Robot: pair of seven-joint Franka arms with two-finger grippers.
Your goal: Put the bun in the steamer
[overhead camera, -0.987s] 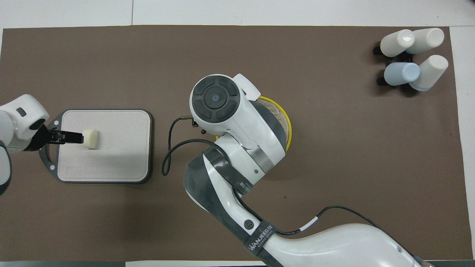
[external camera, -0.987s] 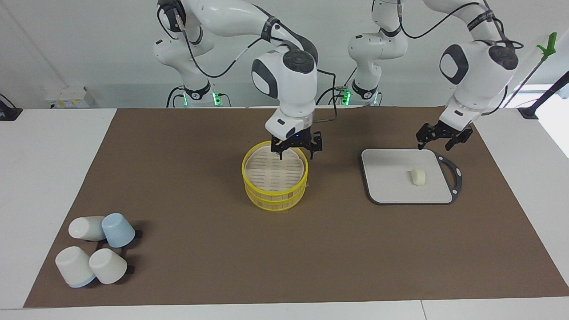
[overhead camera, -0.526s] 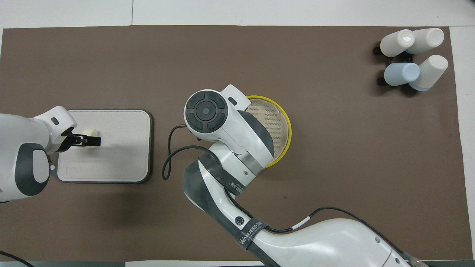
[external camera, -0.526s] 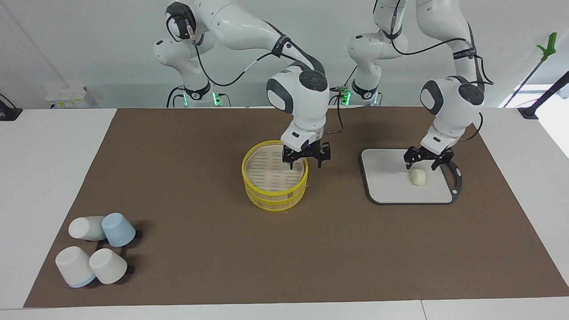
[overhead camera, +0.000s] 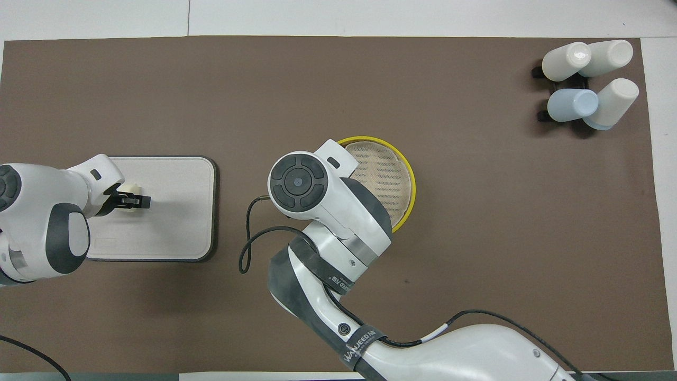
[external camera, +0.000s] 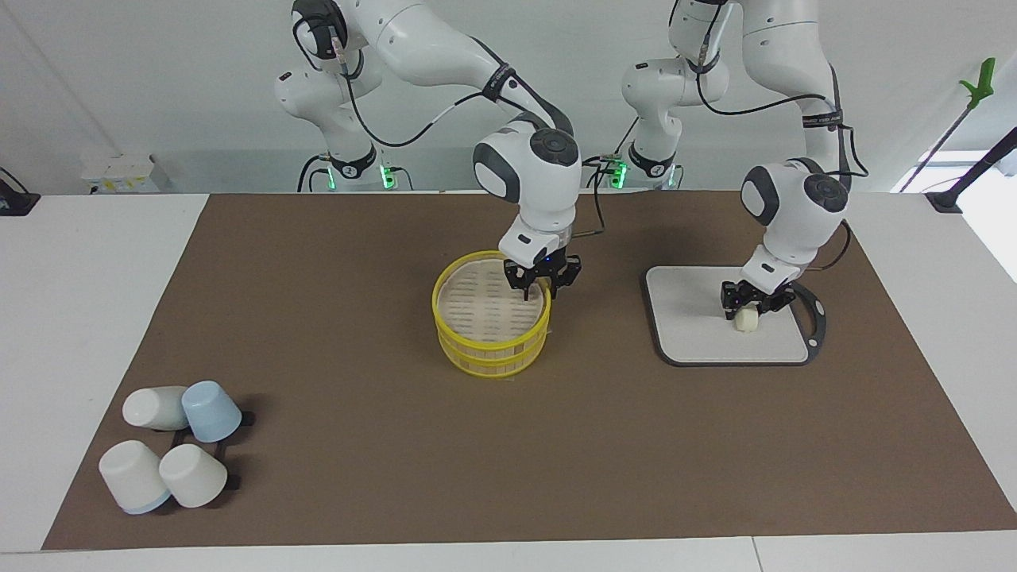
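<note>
The worktop is carrying a brown mat, on which every item is standing.

1. Four upturned cups are sitting in a cluster at the right arm's end of the mat, farther from the robots than the other items.
2. The steamer is standing at the middle of the mat. Its yellow rims are showing, and a pale slatted surface is showing at its top.
3. The right pincer is pointing down at the steamer's top rim, at the part of that rim nearer to the robots and toward the left arm's end. It is not yet clamping the rim.
4. The grey board is lying toward the left arm's end of the worktop, well apart from the steamer.
5. The bun is lying on the board, toward the handle end.
6. The left pincer is reaching down onto the bun. Whether it is gripping the bun cannot be told.
</note>
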